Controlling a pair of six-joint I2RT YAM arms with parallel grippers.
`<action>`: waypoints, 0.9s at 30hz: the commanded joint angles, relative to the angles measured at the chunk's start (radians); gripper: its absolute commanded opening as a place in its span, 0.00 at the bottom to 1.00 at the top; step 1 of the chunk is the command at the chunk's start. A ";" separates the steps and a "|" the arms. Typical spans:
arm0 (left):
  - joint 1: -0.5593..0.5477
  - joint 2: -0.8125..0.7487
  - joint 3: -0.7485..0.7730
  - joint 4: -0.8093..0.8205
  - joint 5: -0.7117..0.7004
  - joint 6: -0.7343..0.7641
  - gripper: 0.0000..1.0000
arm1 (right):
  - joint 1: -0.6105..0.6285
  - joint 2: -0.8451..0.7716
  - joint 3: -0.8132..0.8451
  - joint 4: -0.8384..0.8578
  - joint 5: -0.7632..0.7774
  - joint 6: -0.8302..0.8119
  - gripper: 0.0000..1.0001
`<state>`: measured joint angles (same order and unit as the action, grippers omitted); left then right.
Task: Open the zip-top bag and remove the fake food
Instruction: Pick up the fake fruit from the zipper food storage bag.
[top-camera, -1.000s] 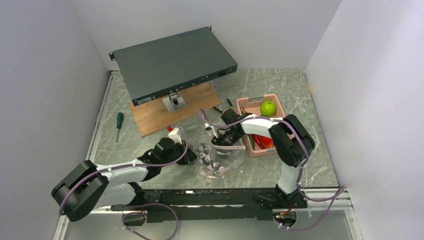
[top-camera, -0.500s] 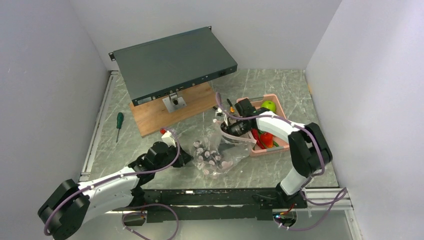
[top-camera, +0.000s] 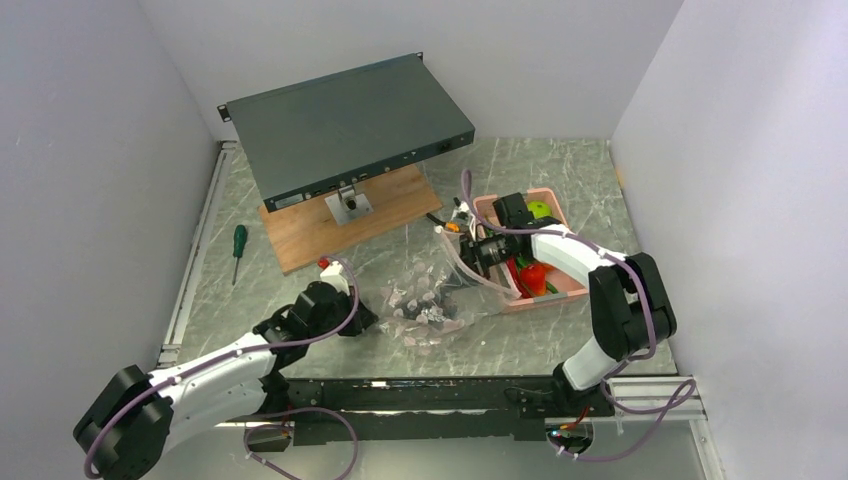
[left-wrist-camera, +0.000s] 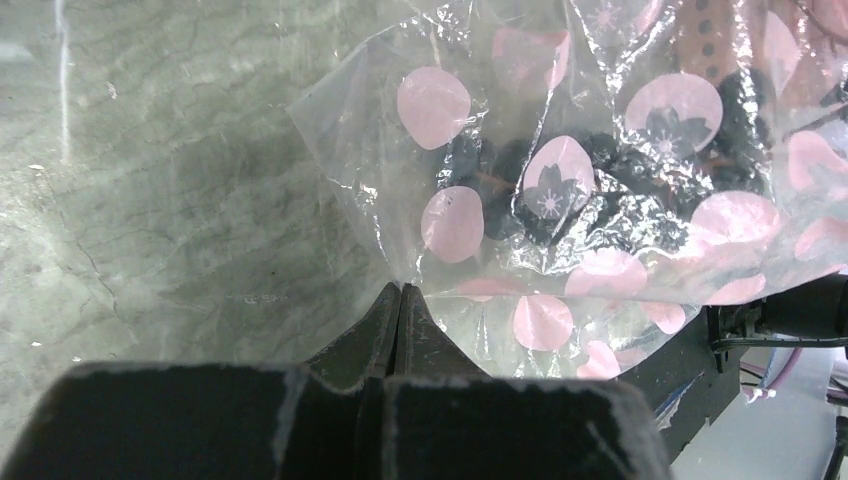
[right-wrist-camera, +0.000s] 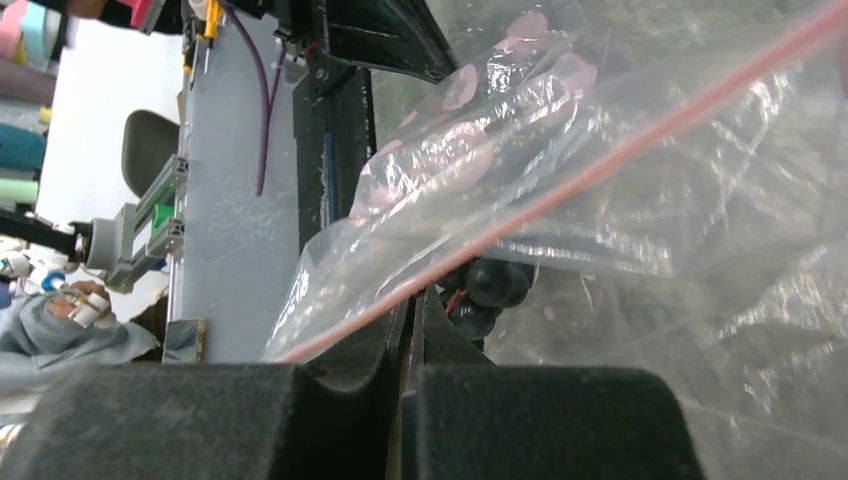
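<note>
left gripper (left-wrist-camera: 400, 292): clamped tight on the near corner of the bag (top-camera: 425, 305); I've drawn it back slightly toward me.
bag: clear, pink-dotted and crumpled, now pulled out long between both grippers, low over the middle of the table (top-camera: 560, 165).
grapes (left-wrist-camera: 610, 185): dark cluster still inside, so the emptying isn't finished.
right gripper (right-wrist-camera: 413, 300): pinched on the grapes inside the bag's mouth; over the last second it has hauled them toward the basket (top-camera: 572, 290).
basket: beside the bag's far end, holding a green apple (top-camera: 539, 209) and red pieces (top-camera: 532, 275).

Zip-top bag (left-wrist-camera: 600, 150) — glossy (crinkled) plastic
</note>
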<state>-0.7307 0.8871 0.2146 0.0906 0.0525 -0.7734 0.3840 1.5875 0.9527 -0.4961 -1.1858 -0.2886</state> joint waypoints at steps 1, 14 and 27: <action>0.023 0.000 0.031 -0.025 -0.027 0.038 0.00 | -0.055 -0.058 -0.027 0.099 -0.065 0.051 0.00; 0.055 -0.048 0.044 -0.111 -0.047 0.058 0.00 | -0.185 -0.259 -0.067 0.187 0.048 0.108 0.00; 0.060 -0.104 0.064 -0.206 -0.049 0.067 0.00 | -0.375 -0.519 -0.066 0.227 -0.004 0.187 0.00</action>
<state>-0.6773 0.7979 0.2401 -0.0906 0.0200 -0.7216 0.0708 1.1584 0.8848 -0.3443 -1.1393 -0.1596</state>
